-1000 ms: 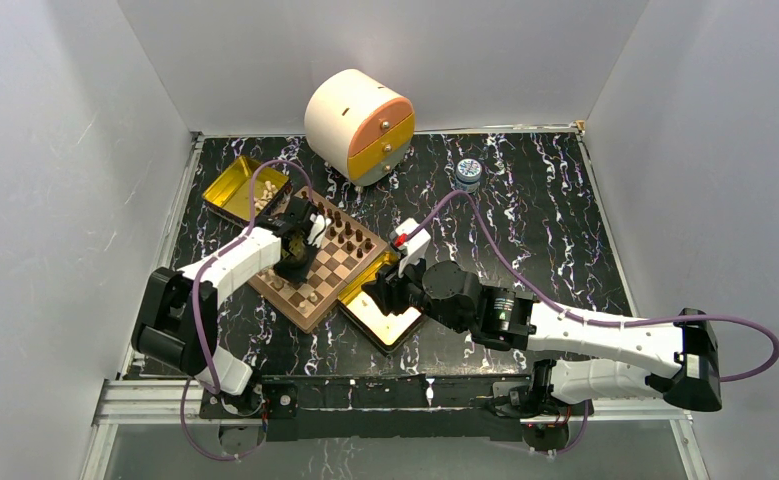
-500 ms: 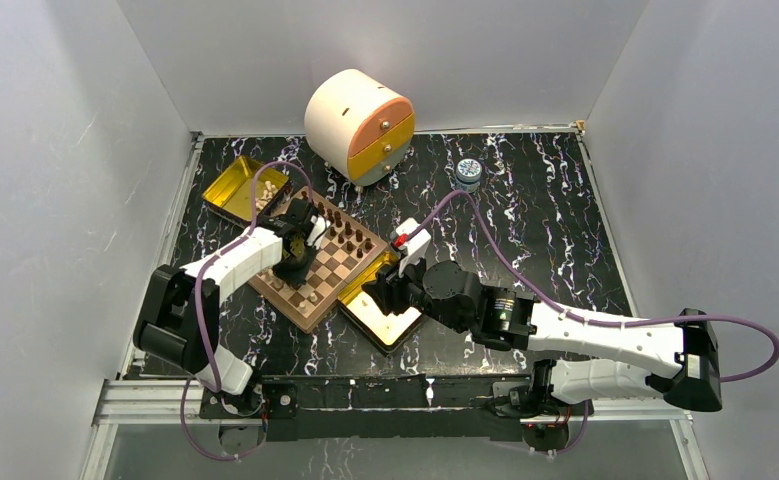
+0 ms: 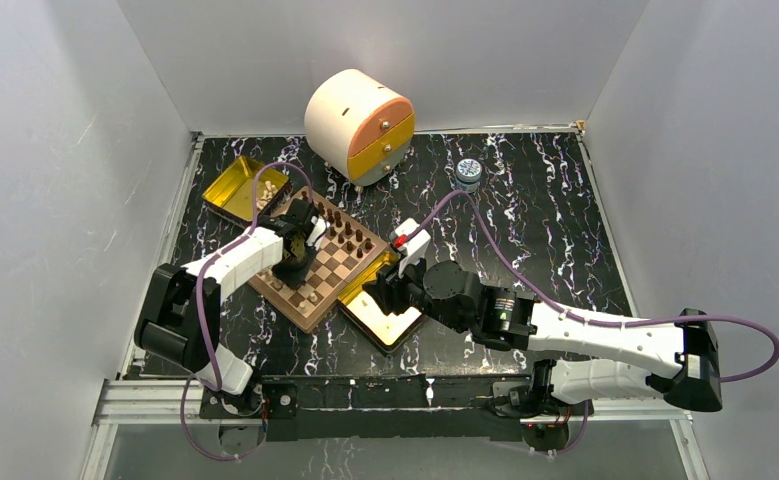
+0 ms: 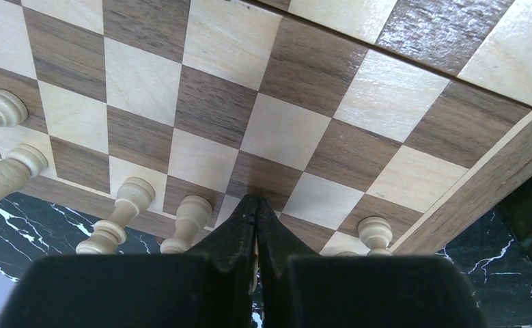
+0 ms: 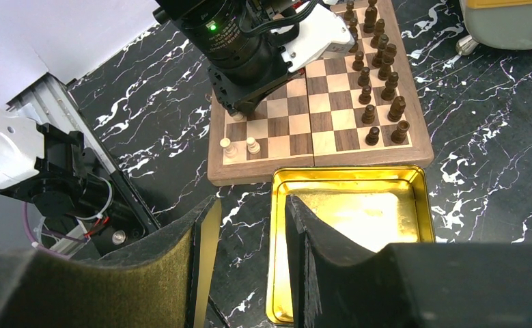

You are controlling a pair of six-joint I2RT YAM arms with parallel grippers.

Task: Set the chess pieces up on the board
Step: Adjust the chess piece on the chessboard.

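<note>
- Board (image 3: 333, 268) lies skewed between the two arms; all places below are given from it.
- Dark pieces (image 5: 397, 108): two rows standing upright along one edge of the board; that side looks complete.
- Light pieces (image 4: 123, 208): a handful upright in the opposite edge rows, with bare squares among them; more lie loose in the far gold tin (image 3: 230, 185), just off the board's corner on the left arm's side.
- Left gripper (image 4: 253, 205): over the board's light edge, tips low above an edge-row square between two light pieces; jaws pressed together, nothing pinched at the tips; a pale sliver shows lower in the slit, too small to name.
- Right gripper (image 5: 249, 205): off the board, above the near gold tin (image 5: 372, 212), which sits hard against the board's rim, touching or nearly; jaws partly spread, nothing between them.
- Step in hand, my reading: filling the light side; dark side done, light side partly done.
- Next move, my reading: fetch another light piece from the far tin; calls for spreading the jaws, pinching one tiny piece near its head, carrying it upright, lowering it into a bare square; neighbours stand close and would tip at a brush.
</note>
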